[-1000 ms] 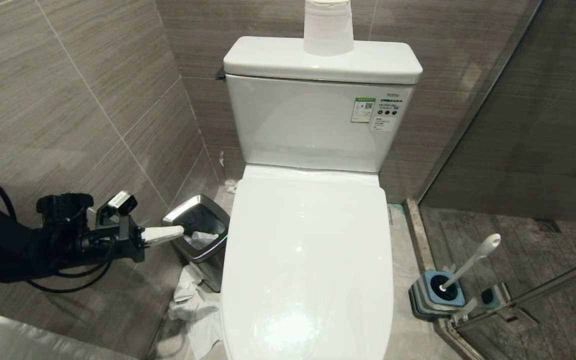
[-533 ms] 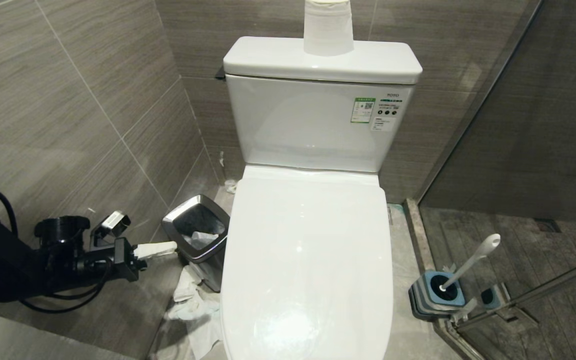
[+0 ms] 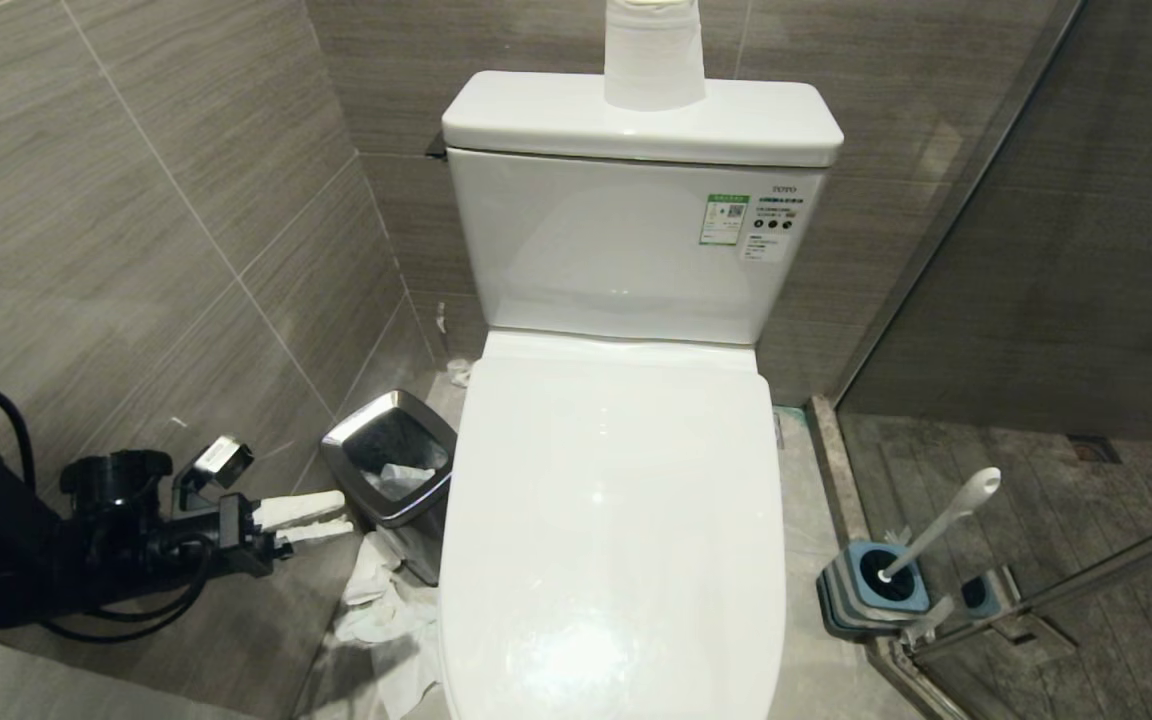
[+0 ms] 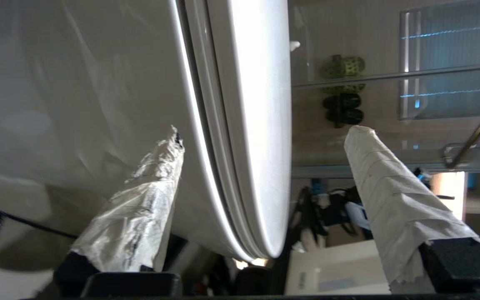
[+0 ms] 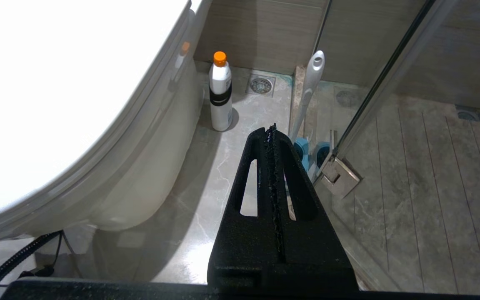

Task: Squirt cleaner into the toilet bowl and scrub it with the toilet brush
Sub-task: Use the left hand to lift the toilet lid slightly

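Toilet bowl (image 3: 612, 520), lid shut, fills the centre below the cistern. Left gripper (image 3: 311, 520), its paper-wrapped fingers (image 4: 140, 208) spread apart and empty, hangs low just beside the bowl's left flank, near the steel bin (image 3: 391, 470). Right gripper (image 5: 271, 141), fingers pressed together, points forward and slightly down on the bowl's right. Toilet brush (image 3: 941, 520) stands in its holder (image 3: 871, 590), well apart from the left gripper.

The left arm reaches in low from the left, its claw (image 3: 321, 520) held roughly level, the 2 white-wrapped fingers (image 4: 394, 196) spread well apart with nothing between them. The right claw (image 5: 271, 130) points forward and slightly down, its black fingers pressed together and empty.
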`<state>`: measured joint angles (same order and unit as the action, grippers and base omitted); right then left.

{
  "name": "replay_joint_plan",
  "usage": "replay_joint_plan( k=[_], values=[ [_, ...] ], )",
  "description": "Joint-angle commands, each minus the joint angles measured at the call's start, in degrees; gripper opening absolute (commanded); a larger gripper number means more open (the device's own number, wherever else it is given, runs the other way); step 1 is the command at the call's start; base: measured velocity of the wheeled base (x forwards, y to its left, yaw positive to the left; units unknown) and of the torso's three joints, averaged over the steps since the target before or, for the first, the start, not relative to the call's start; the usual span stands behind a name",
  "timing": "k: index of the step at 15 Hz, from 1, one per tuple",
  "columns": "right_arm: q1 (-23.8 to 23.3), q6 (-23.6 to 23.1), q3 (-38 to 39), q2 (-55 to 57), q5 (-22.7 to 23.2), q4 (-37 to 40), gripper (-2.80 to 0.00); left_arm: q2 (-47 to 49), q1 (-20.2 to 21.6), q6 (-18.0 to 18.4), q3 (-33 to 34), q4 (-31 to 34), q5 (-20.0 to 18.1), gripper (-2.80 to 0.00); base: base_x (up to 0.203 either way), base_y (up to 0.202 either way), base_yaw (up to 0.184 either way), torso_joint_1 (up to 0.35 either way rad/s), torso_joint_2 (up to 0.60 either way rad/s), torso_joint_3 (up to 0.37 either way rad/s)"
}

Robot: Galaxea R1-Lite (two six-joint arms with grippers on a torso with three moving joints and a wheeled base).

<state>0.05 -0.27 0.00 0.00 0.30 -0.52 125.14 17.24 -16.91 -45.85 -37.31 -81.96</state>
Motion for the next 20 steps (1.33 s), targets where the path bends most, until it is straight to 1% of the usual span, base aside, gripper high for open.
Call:
replay_joint_plan(
  k=[1,2,3,6,7,10,12,14,15,18,20],
  values=[
    [0.04,0.00,0.35,0.00,0.05,0.00,-2.80,-0.25,0.34,-0.59,1.43,-4.45,-0.34,0.00,0.000,0.000,0.000,0.000,0.00,0.000],
    [0.00,-0.04,0.35,0.00,0.05,0.00,-2.80,0.00,0.25,-1.14,2.53,-7.75,-0.11,0.00,0.000,0.000,0.000,0.000,0.00,0.000],
    [0.04,0.00,0.35,0.00,0.05,0.00,-2.80,0.10,0.05,-1.67,3.01,-9.34,0.96,0.00,0.000,0.000,0.000,0.000,0.00,0.000],
    [0.04,0.00,0.35,-0.01,0.05,0.00,-2.80,-0.14,-1.56,-1.56,4.24,-11.12,4.37,0.00,0.000,0.000,0.000,0.000,0.00,0.000],
    [0.04,-0.01,0.35,0.00,0.05,0.00,-2.80,0.55,-1.59,-1.62,4.34,-12.48,4.51,0.00,0.000,0.000,0.000,0.000,0.00,0.000],
    [0.03,-0.08,0.35,-0.01,0.05,0.00,-2.80,2.48,-1.69,-1.56,4.75,-12.87,3.97,0.00,0.000,0.000,0.000,0.000,0.00,0.000],
    [-0.01,-0.08,0.35,0.00,0.05,0.00,-2.80,3.06,-2.25,-0.73,5.67,-14.18,2.08,0.00,0.000,0.000,0.000,0.000,0.00,0.000],
    [-0.04,-0.01,0.35,0.00,0.05,0.00,-2.80,4.18,-3.54,-0.64,7.02,-20.07,1.64,0.00,0.000,0.000,0.000,0.000,0.00,0.000],
    [0.04,0.01,0.35,0.00,0.05,0.00,-2.80,4.88,-4.72,-0.90,8.16,-24.03,1.96,0.00,0.000,0.000,0.000,0.000,0.00,0.000],
    [0.01,-0.06,0.35,-0.08,0.05,0.00,-2.80,8.62,-6.08,-1.36,9.36,-32.02,3.86,0.00,0.000,0.000,0.000,0.000,0.00,0.000],
    [0.04,-0.03,0.35,0.00,0.05,0.00,-2.80,9.63,-6.25,-2.59,9.43,-34.69,4.01,0.00,0.000,0.000,0.000,0.000,0.00,0.000]
  ],
)
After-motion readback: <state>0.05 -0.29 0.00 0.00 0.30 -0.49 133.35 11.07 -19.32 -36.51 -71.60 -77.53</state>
